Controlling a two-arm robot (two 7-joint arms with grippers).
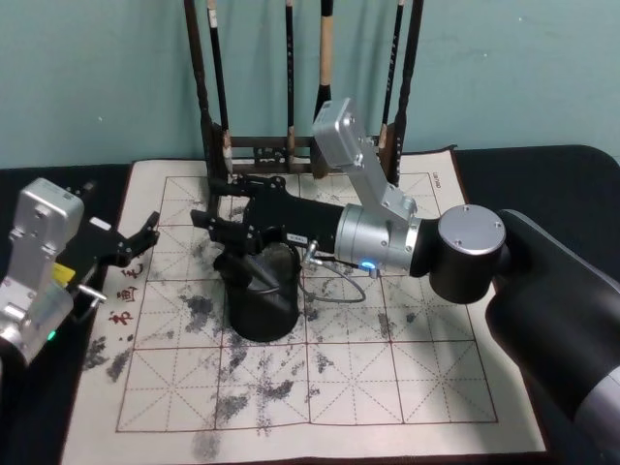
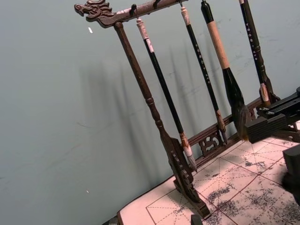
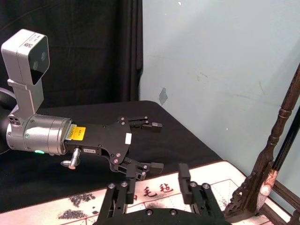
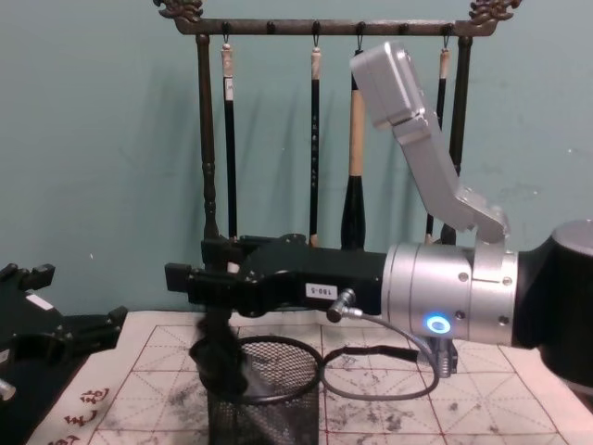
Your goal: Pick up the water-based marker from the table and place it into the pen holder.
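The black mesh pen holder (image 1: 262, 310) (image 4: 269, 389) stands on the ink-stained grid mat of the table (image 1: 387, 387). My right gripper (image 1: 215, 201) (image 4: 181, 278) reaches in from the right and hovers just above the holder's left rim. Its fingers (image 3: 115, 201) stand apart with nothing between them. A dark blurred upright shape (image 4: 219, 357) sits below them at the holder's left side, dipping inside; it looks like the water-based marker. My left gripper (image 1: 145, 232) (image 3: 152, 145) (image 4: 79, 301) rests open at the mat's left edge, holding nothing.
The tall dark wooden brush rack (image 1: 291, 145) (image 4: 315, 28) (image 2: 154, 117) with several hanging brushes stands at the mat's far edge, close behind my right gripper. Black cloth (image 1: 542, 165) surrounds the mat, and a teal wall rises behind.
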